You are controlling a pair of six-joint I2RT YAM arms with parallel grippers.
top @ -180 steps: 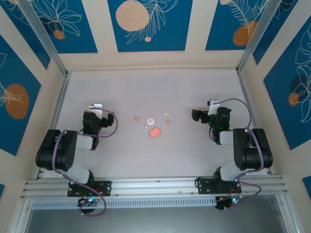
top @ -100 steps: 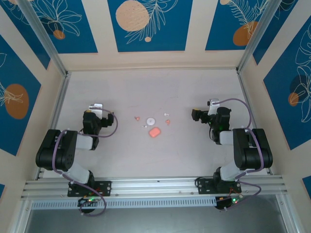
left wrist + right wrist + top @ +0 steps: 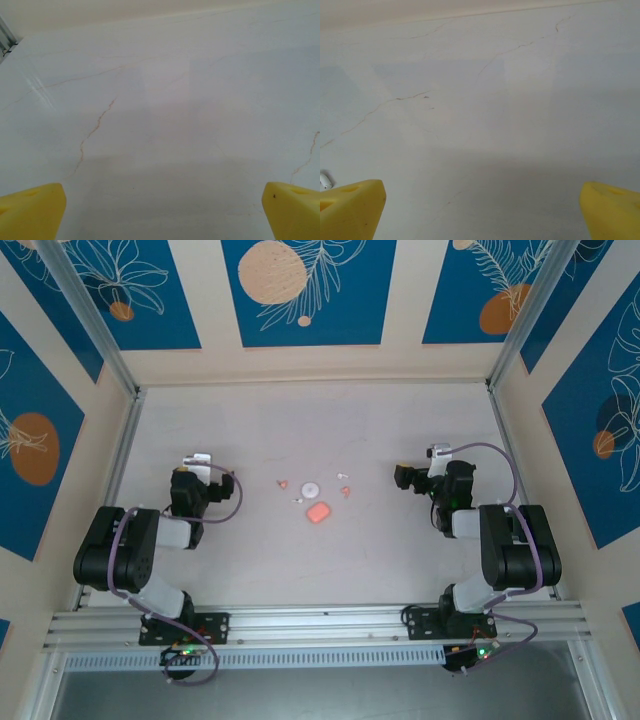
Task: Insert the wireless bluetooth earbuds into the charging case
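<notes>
Clearly pickup is not yet begun: the left gripper (image 3: 200,460) and right gripper (image 3: 437,452) stand wide open and empty, well apart from the earbuds (image 3: 346,491) scattered near the pink case (image 3: 318,512), so one must reach inward

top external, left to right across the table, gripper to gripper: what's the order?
left gripper → pinkish-red earbud → whitish earbud → salmon-pink case → right gripper
</notes>
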